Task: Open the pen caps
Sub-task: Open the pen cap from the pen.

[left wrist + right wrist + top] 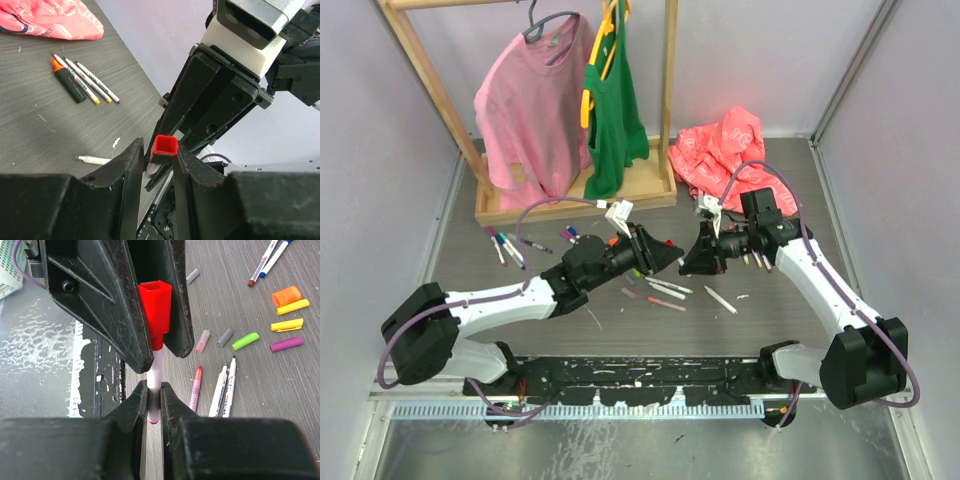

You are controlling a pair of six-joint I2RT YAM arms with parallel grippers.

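Observation:
My left gripper (160,151) is part open around a red pen cap (165,146). My right gripper (154,393) is shut on the white barrel of the same pen (154,375). The two grippers meet tip to tip above the table's middle, the left (670,258) and the right (697,262). In the right wrist view the red cap (155,307) sits at the barrel's end between the left fingers (115,300). Several loose caps lie on the table: orange (286,295), yellow (292,306), green (245,341) and purple (286,344).
Uncapped pens (220,387) lie under the grippers, and more pens (506,246) lie at the left. A black highlighter (68,81) lies beside three pens. A wooden rack (575,205) with a pink and a green shirt stands at the back. A red bag (720,150) lies at the back right.

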